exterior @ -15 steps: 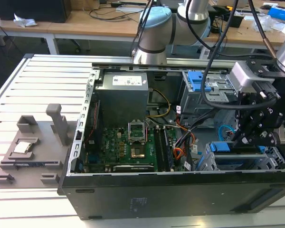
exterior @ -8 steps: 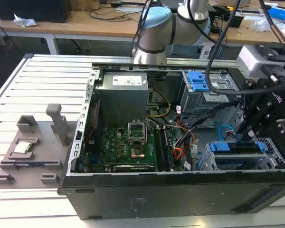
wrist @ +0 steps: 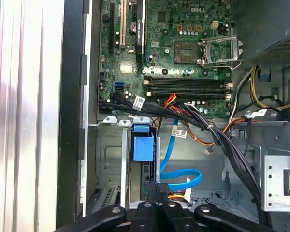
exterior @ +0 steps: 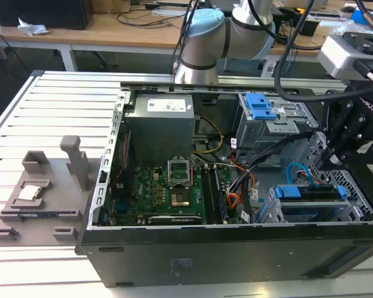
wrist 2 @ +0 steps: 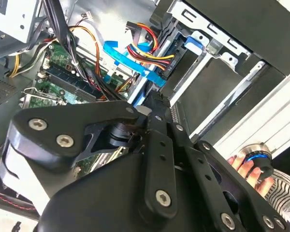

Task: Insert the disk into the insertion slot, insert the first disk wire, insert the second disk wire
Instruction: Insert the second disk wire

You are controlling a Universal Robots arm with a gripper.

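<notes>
Gripper: fingers drawn together, tips right at the disk's cable end. Nothing is pinched btwn them.

Disk: seated in the insertion slot, blue carrier showing at both ends. Slot sits in the case corner at the exterior view's right, near side.

Blue flat cable loops just beside the gripper tips. Red/yellow wire bundle runs to the same spot.

Black cable bundle crosses btwn slot and motherboard; CPU socket bare, RAM slots visible.

Taller cage w/ blue clip stands behind the slot. PSU is at the case's far wall.

Outside the case: grey fixture on the slatted worktop, exterior view's left. Arm base is beyond the case.
</notes>
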